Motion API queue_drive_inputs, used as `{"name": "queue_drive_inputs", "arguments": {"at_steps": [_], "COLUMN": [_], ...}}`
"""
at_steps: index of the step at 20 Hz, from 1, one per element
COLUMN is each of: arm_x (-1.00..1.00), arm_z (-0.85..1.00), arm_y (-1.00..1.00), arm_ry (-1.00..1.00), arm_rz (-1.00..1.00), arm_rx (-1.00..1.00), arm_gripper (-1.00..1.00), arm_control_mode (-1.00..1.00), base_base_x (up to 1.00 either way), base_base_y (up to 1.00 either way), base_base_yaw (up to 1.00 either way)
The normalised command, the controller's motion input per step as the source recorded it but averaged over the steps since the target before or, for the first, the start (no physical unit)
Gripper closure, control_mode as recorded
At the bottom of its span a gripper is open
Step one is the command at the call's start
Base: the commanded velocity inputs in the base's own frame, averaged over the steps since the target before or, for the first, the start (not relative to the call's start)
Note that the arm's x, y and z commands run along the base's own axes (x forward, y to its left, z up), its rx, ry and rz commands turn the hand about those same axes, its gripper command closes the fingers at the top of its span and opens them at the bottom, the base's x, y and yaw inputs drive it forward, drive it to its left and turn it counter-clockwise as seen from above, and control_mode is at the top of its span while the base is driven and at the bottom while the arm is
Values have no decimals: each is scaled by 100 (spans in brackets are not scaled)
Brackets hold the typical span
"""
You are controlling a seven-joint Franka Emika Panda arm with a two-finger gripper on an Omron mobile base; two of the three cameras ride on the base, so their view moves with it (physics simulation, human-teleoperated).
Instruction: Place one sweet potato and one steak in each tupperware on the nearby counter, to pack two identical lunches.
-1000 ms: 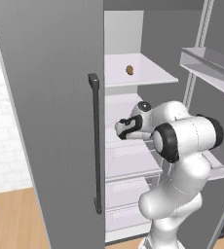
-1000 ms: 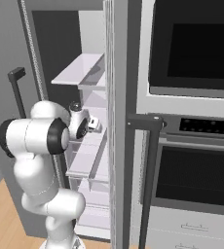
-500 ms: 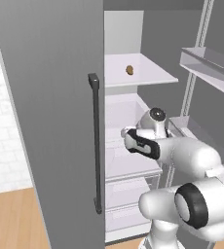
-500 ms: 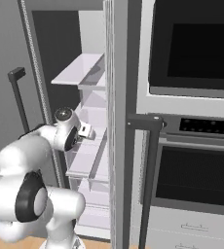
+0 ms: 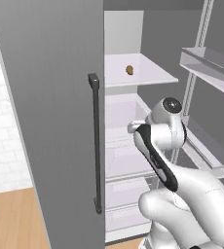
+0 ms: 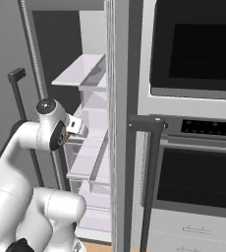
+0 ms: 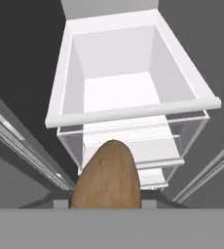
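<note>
A brown sweet potato [image 7: 106, 175] rises at the bottom of the hand view, held in my gripper [image 7: 107, 198], which is shut on it; its bulk hides the fingertips. My hand [image 6: 77, 125] hangs in front of the open fridge's middle shelves, with the arm folded back close to the base. A second small brown sweet potato [image 5: 129, 70] lies on the upper white shelf [image 5: 148, 73] inside the fridge. The steak, the tupperware and the counter are out of view.
The left fridge door, with a dark vertical handle [image 5: 95, 141], is closed; the right one stands open. A clear white drawer [image 7: 133, 87] lies below my hand. Door shelves [image 5: 209, 63] jut out on the right. A wall oven [image 6: 193, 54] with a dark bar handle [image 6: 152, 162] stands right of the fridge.
The arm has drawn back out of the fridge and folded toward the base, elbow swinging low. The hand stays at shelf height with the sweet potato still gripped.
</note>
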Motion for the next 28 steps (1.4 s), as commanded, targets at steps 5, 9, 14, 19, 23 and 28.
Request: {"name": "queue_drive_inputs", "arguments": {"at_steps": [5,9,14,19,23,28], "arm_x": [-97,-100,0,0,0,0], "arm_z": [27,-18,0,0,0,0], "arm_y": [0,0,0,0,0,0], "arm_ry": [1,0,0,0,0,0], "arm_rz": [0,0,0,0,0,0], "arm_rx": [-3,-6,0,0,0,0], "arm_gripper": [100,100,100,100,100,100], "arm_control_mode": [-100,-100,100,100,100,100], "base_base_x": [0,0,-100,-100,-97,-42], "base_base_y": [0,0,-4,-15,-66,-99], "base_base_yaw": [0,0,0,0,-13,-25]}}
